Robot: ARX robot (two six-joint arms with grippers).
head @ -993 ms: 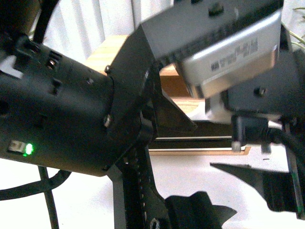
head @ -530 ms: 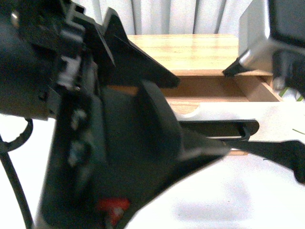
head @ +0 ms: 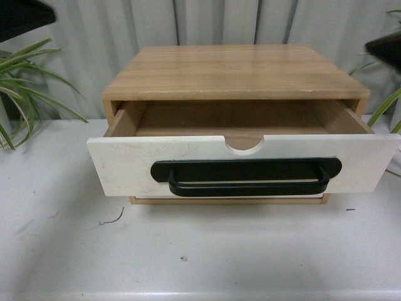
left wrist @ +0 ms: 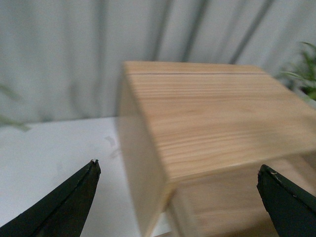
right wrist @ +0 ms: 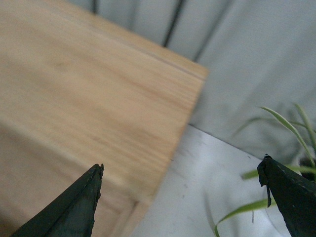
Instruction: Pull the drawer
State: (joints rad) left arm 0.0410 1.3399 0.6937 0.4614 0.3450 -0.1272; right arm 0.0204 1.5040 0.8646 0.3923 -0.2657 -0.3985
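white-fronted drawer [head: 241, 164] pulled out; left tool [left wrist: 177, 167], right tool [right wrist: 182, 162] spread wide above cabinet [head: 235, 72], clear of drawer.

Drawer [head: 125, 169] front off-white and plain, inner walls mid-brown wood; bar handle [head: 246, 170] and its backplate matte black. Cabinet [head: 235, 72] light honey-tan wood with fine straight grain lines, table [head: 207, 251] pale grey-white with a few dark specks, curtain [head: 106, 37] light grey with darker vertical fold stripes. Plant leaves [head: 28, 80] green with paler streaks; left gripper [left wrist: 177, 168] and right gripper [right wrist: 182, 162] black.
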